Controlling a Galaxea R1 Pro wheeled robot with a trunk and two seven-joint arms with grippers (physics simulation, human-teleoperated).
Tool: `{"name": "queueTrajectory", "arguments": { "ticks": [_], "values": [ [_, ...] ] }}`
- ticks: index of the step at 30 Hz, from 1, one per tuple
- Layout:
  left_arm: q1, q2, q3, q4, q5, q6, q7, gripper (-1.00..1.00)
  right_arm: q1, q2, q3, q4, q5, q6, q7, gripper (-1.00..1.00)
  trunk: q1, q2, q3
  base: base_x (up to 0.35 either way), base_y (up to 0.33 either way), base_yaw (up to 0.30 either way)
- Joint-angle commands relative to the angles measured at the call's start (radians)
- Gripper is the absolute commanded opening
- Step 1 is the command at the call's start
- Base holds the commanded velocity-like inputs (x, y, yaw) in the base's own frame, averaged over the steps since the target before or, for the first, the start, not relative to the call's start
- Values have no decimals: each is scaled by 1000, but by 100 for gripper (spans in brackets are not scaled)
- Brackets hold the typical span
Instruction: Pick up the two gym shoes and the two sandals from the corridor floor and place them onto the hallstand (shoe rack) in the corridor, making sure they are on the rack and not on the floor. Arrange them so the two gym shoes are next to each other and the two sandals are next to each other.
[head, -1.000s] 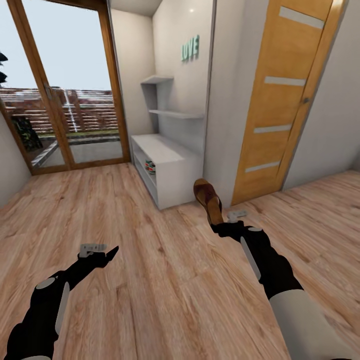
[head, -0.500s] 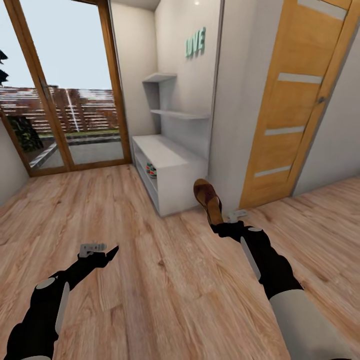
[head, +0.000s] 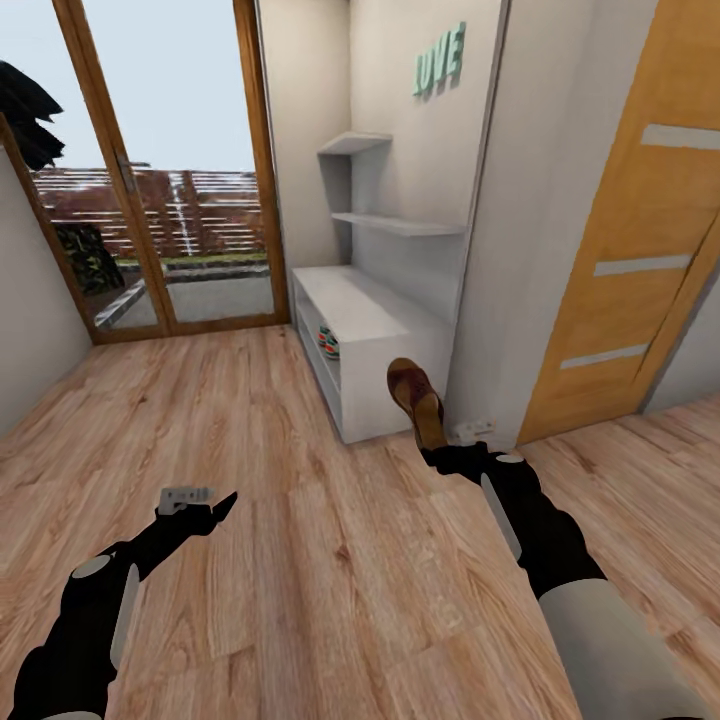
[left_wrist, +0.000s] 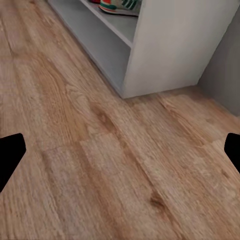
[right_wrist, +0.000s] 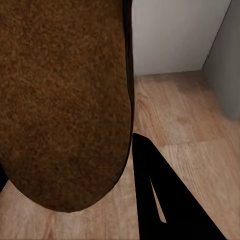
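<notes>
Right gripper (head: 440, 447) is clamped on one sandal (head: 416, 399), gripped at its near end; the sandal sticks up and away from the fingers, held in the air above the corridor floor (head: 300, 560), just in front of the near end of the hallstand (head: 375, 330). In the right wrist view the sandal's brown sole (right_wrist: 62, 100) sits right against a dark finger (right_wrist: 165, 200), with the hallstand's grey end panel (right_wrist: 170, 35) just beyond. Left gripper (head: 205, 505) hangs low over bare floor, well apart from the hallstand; fingers spread, nothing between them, and the left wrist view shows both fingertips (left_wrist: 10, 155) at opposite edges. A gym shoe (left_wrist: 120, 6) sits on the hallstand's upper shelf, near the open front edge.
</notes>
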Motion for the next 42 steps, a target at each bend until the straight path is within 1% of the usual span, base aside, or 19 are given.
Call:
{"name": "queueTrajectory", "arguments": {
  "ticks": [1,5,14,17,25,31,42],
  "values": [
    [-1,-1,2,-1,-6,5,-7,100,0,-1,1,-2,-4,6,-1,-100,0,0,-2,317,0,189],
    [-1,-1,2,-1,-6,5,-7,100,0,-1,1,-2,-4,6,-2,-100,0,0,-7,241,0,189],
    [-1,-1,2,-2,-5,5,-7,100,0,-1,1,-2,-4,6,-1,-100,0,0,-18,33,0,189],
    [-1,-1,2,-3,-5,5,-7,100,0,-1,1,-2,-4,6,-1,-100,0,0,-22,178,0,189],
    [-1,-1,2,-2,-5,5,-7,100,0,-1,1,-2,-4,6,-2,-100,0,0,-32,322,0,195],
    [-1,-1,2,-2,-4,5,-7,100,0,-1,1,-2,-4,6,-2,-100,0,0,-34,345,0,267],
    [-1,-1,2,-1,-3,5,-7,100,0,-1,1,-2,-4,6,-2,-100,0,0,-24,346,0,236]
  ]
}}
